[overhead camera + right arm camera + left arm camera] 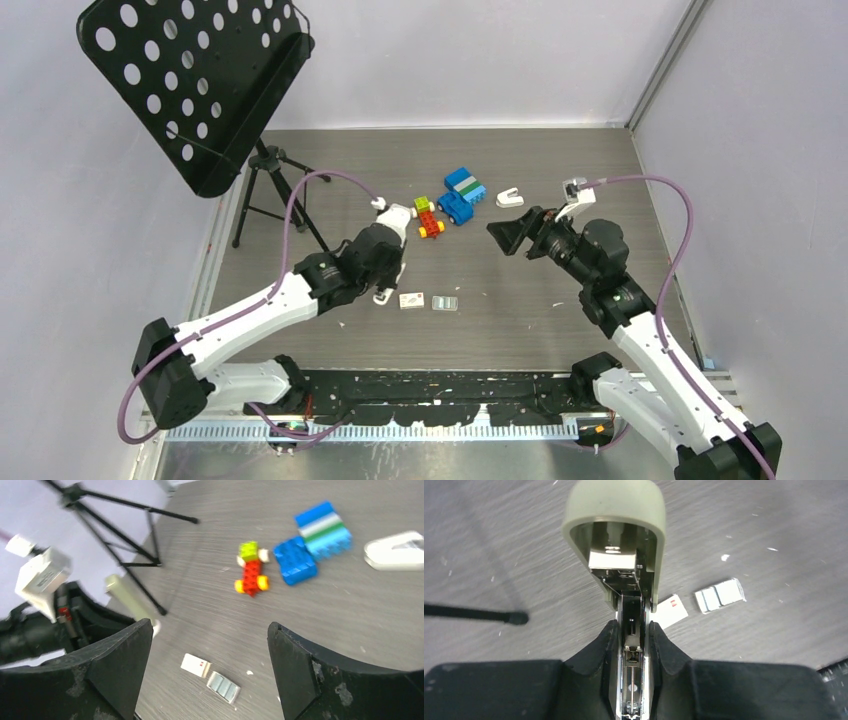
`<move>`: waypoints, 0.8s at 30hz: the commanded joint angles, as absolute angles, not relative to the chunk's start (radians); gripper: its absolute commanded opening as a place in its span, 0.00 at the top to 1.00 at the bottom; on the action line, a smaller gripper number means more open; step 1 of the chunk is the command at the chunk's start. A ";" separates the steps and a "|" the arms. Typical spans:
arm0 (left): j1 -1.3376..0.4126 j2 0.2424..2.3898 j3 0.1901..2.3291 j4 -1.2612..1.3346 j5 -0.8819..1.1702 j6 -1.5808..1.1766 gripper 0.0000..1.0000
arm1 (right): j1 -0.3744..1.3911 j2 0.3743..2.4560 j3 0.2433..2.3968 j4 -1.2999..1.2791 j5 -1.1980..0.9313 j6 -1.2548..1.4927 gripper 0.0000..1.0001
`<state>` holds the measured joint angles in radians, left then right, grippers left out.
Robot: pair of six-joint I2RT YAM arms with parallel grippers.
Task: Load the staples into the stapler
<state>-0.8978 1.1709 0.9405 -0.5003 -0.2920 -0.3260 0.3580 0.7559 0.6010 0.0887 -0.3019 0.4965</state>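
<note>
Grey tabletop [560,330]: staples [445,303] lie apart from edges, stapler [614,520] in left hand [630,630].

Nothing is showing legible print. The small white box [672,611] lying near the middle of the table [400,160] is carrying a red mark, too blurred for reading.

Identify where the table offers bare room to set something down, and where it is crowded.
Bare table lies between the staples and the right arm, and along the back wall beyond the toy blocks. Crowded: around the blocks and white claw piece, and by the left gripper, where the stapler, small box and staples sit close together.
</note>
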 commanded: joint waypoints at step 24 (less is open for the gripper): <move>-0.769 1.581 1.060 -0.497 -0.670 -1.001 1.00 | 0.356 0.618 0.546 -0.295 0.015 0.678 0.08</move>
<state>-0.7765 1.5352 0.9806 -0.5274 -0.5755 -0.9573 0.3576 0.6350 0.5430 -0.3023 0.0097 0.6914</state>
